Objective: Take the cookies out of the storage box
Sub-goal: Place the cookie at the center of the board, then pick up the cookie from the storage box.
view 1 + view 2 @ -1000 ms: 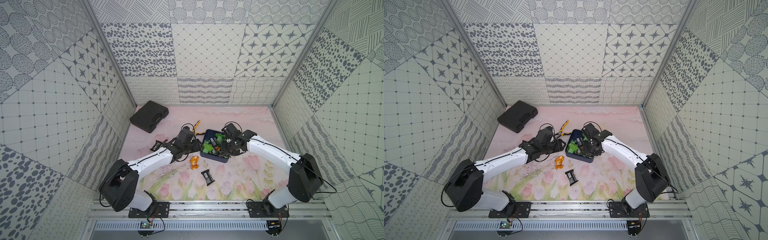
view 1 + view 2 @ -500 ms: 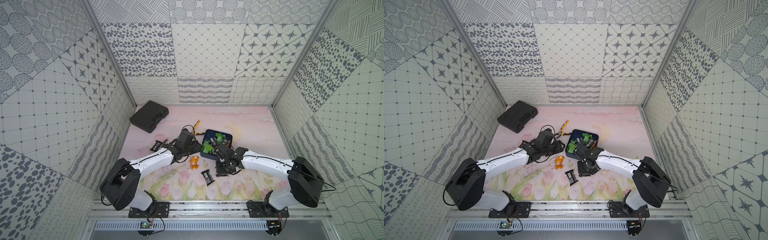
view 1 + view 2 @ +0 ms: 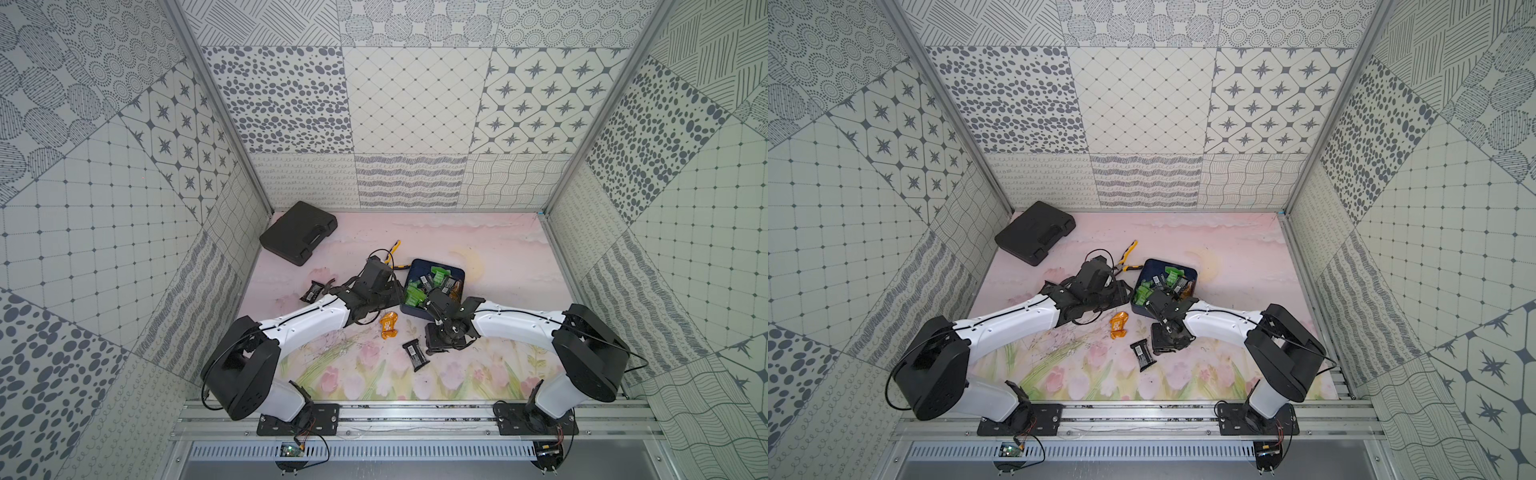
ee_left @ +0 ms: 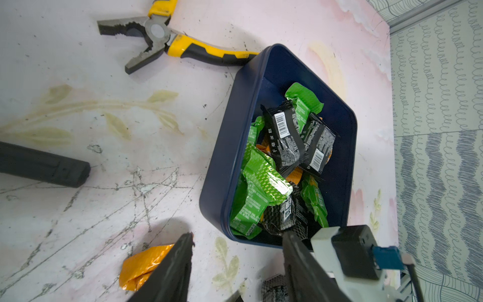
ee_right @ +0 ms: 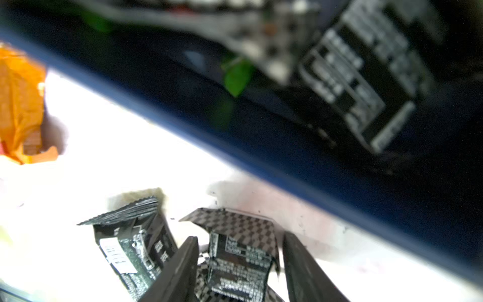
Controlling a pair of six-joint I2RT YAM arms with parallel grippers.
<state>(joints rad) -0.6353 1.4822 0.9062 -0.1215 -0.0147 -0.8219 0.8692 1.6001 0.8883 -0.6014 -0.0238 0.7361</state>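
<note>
Found most cookies (image 4: 264,177), green, black and orange foil packets, heaped inside the navy storage box (image 4: 230,136) near the middle of the floral table (image 3: 498,257). Found an orange packet (image 3: 388,326) and a black packet (image 3: 414,355) out on the table, on the robot's side of the box. Found the right gripper (image 5: 240,236) low beside the box, fingers apart, straddling a second black packet (image 5: 240,261) without pinching it. Found the left gripper (image 4: 236,235) spread and empty over the box's corner. Noted yellow-handled pliers (image 4: 183,49) just beside the box.
</note>
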